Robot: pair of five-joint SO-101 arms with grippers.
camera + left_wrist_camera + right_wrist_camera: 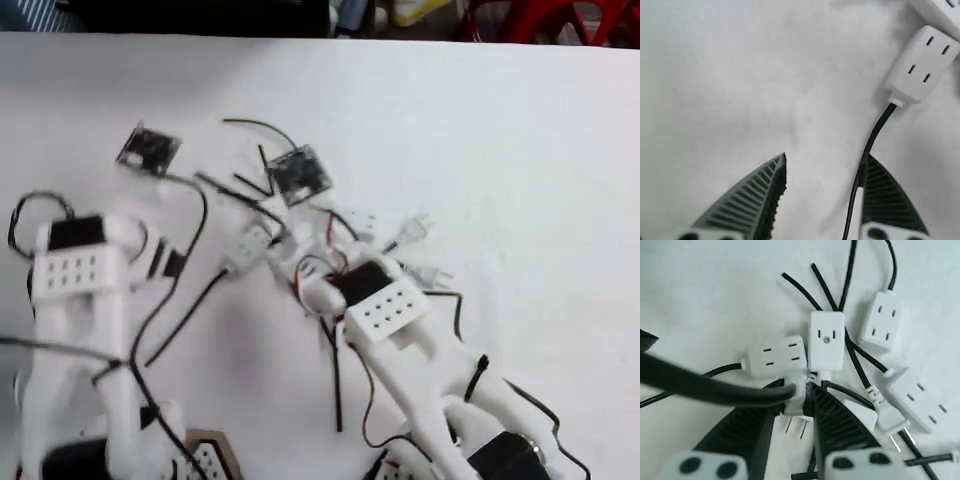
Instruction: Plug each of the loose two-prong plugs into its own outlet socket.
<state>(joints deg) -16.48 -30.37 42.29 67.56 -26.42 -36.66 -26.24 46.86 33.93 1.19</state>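
A thick black cable point(715, 390) crosses the right wrist view close to the lens and covers part of the right tool point(807, 390). Its black ribbed fingers point(840, 427) are pressed together on a small white two-prong plug point(796, 402). Most of the plug's body is hidden between them, but part of it shows between the fingertips, with its two metal prongs pointing back toward the wrist. Just beyond the fingertips lies a white double outlet socket point(777, 356) on a black cord, slots up; whether plug and socket touch cannot be told. Beside it lies a white single socket with a round hole point(826, 340), and near the tool a second loose white plug point(892, 420).

The left tool point(824, 157) hangs over the bare white worktop point(500, 120) with its grey ribbed fingers point(765, 195) apart. A thin black cord point(875, 140) runs along one finger's inner edge, contact unclear, up to a white four-slot socket block point(917, 62) ahead of the tool. Another white block point(940, 10) is cut off at the corner.
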